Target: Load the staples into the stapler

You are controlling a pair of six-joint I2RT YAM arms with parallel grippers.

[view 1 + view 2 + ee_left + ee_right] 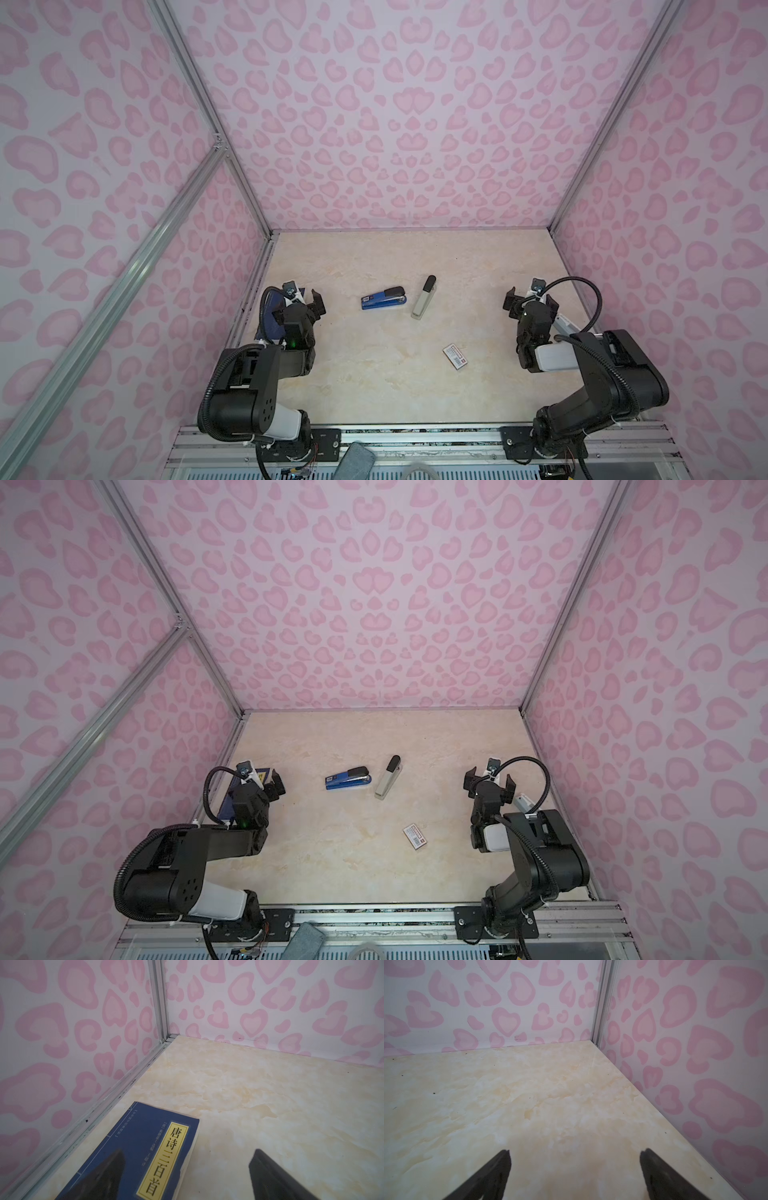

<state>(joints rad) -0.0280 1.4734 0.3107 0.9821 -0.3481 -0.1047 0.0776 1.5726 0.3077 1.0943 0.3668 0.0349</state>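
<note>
Empty and spread, the left tool (189,1154) and the right tool (576,1151) flanked the blue stapler (384,298). The closed staple box (455,356) lay near that stapler, on the table; a clumsy pinch might skid the box or spill it.

Pale walls (395,104) printed with pink heart-shaped blotches enclose the cell on three sides, joined at the corners by silver aluminium posts (159,1001). A diagonal aluminium brace (120,282) crosses the left wall. The cream, marble-patterned table (374,374) lies evenly lit, edged in front by a metal rail (415,446).
</note>
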